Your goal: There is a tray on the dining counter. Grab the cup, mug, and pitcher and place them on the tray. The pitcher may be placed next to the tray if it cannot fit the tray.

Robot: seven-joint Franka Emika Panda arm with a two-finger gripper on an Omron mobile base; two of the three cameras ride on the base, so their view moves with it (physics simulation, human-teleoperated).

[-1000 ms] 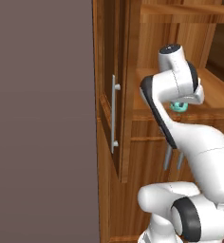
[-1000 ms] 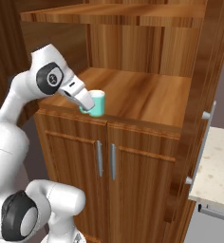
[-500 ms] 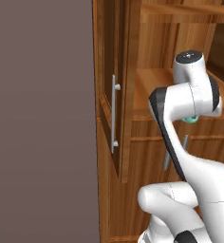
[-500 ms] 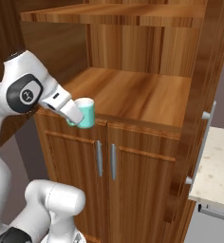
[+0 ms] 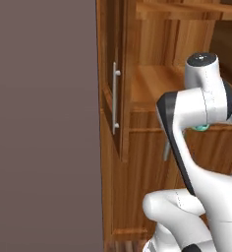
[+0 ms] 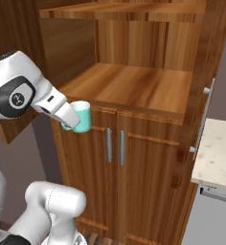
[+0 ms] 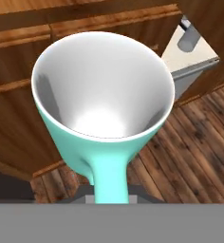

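My gripper (image 6: 68,120) is shut on the handle of the pale teal mug (image 6: 82,116), which hangs upright in the air just off the front left corner of the wooden cabinet's shelf. The hand view looks down into the mug (image 7: 104,85): whitish inside, teal outside, its handle running down to my hidden fingertips. In the left base view a sliver of the mug (image 5: 202,128) peeks out from behind my arm's white link. The tray, the dining counter and the pitcher are out of view; a grey cup-like cylinder stands on the beige counter top in the hand view.
A wooden cabinet with an open shelf (image 6: 134,86) stands ahead, two doors with metal handles (image 6: 114,146) below it. A tall door with a long handle (image 6: 203,119) and a beige speckled counter top (image 6: 218,153) lie to the right. Wooden floor (image 7: 180,156) lies beneath.
The arm has drawn the mug back off the cabinet shelf, leftward and lower in the right base view. It now hangs in front of the cabinet, still gripped.
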